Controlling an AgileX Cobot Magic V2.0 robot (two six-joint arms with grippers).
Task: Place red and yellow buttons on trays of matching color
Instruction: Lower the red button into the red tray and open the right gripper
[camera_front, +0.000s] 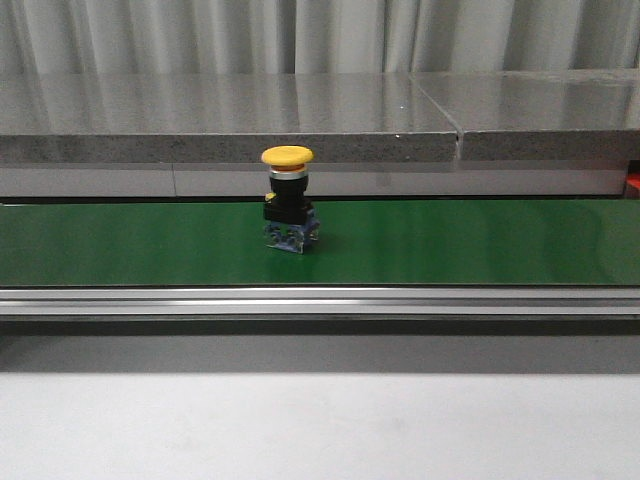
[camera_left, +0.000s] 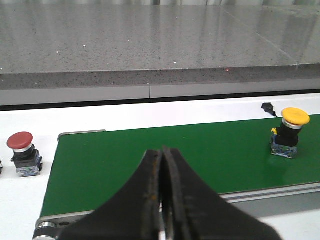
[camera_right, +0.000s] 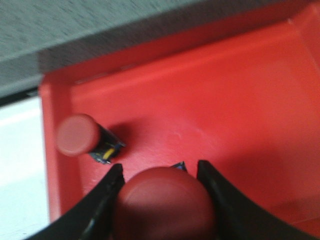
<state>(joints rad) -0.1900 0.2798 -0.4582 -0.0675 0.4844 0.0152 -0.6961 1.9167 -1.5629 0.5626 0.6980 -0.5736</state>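
Upright on the green conveyor belt (camera_front: 450, 245), a yellow button (camera_front: 287, 197), mushroom cap on top, black body and clear block beneath, standing about midway across the belt in the front view. Behind it, a grey stone-look ledge (camera_front: 230, 120) under a pale curtain; nearer, a metal rail along the belt's edge. No arm visible from the front, only a bit of the red tray at the right edge.

From the left wrist view, same yellow button (camera_left: 291, 132) far to the right on the belt, and a red button (camera_left: 22, 154) upright on the white surface just off the belt's left end. Left gripper (camera_left: 161, 200) with fingers pressed together, empty, well apart from both.

From the right wrist view, blurred: right gripper (camera_right: 160, 187) clamped around a second red button (camera_right: 165, 205), only its cap visible, body hidden, above the red tray (camera_right: 240, 95). Contact with the tray floor impossible to tell. A third red button (camera_right: 82, 137) inside the tray near its corner, leaning sideways. Tray edges cut off by the frame.
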